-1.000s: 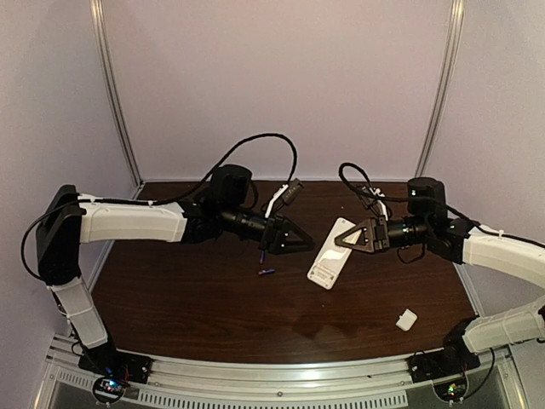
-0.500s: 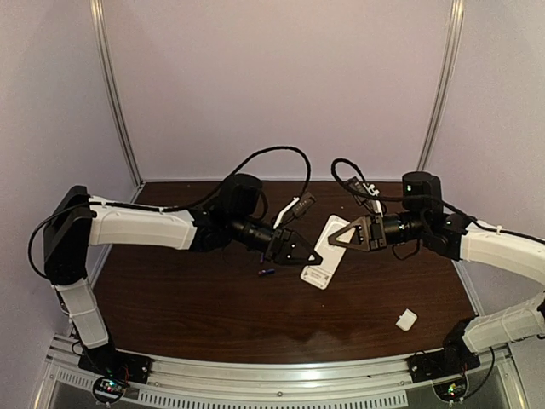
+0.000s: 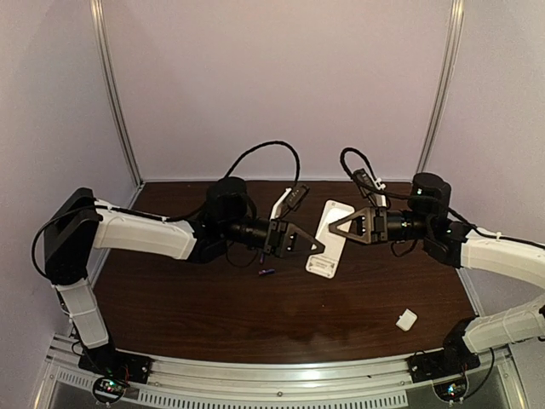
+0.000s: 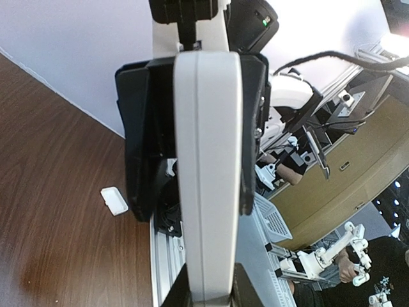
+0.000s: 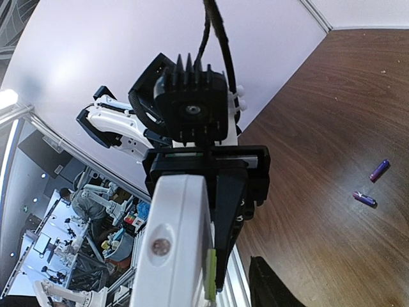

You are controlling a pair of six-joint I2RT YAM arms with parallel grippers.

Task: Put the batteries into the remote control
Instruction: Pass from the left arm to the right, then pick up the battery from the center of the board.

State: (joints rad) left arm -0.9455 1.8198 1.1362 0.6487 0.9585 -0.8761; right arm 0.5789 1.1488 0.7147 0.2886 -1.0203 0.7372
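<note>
The white remote control [image 3: 330,237] hangs in the air above mid-table, tilted, held by my left gripper alone. My left gripper [image 3: 317,247] is shut on its lower end, and in the left wrist view the remote [image 4: 208,160] fills the centre between my fingers. My right gripper [image 3: 338,230] is partly open at its upper part, and the remote's end [image 5: 172,249] with a small round window sits close to the right wrist camera. Two purple batteries [image 5: 379,170] [image 5: 364,198] lie on the table. In the top view one battery [image 3: 266,273] shows below my left arm.
A small white square cover piece [image 3: 406,319] lies near the front right of the table, also in the left wrist view [image 4: 115,201]. Black cables loop over both wrists. Pale walls and metal posts enclose the brown table [image 3: 213,315].
The right gripper has opened partly and let go of the remote. The left gripper has moved right from beside the batteries and closed on the remote's lower end.
</note>
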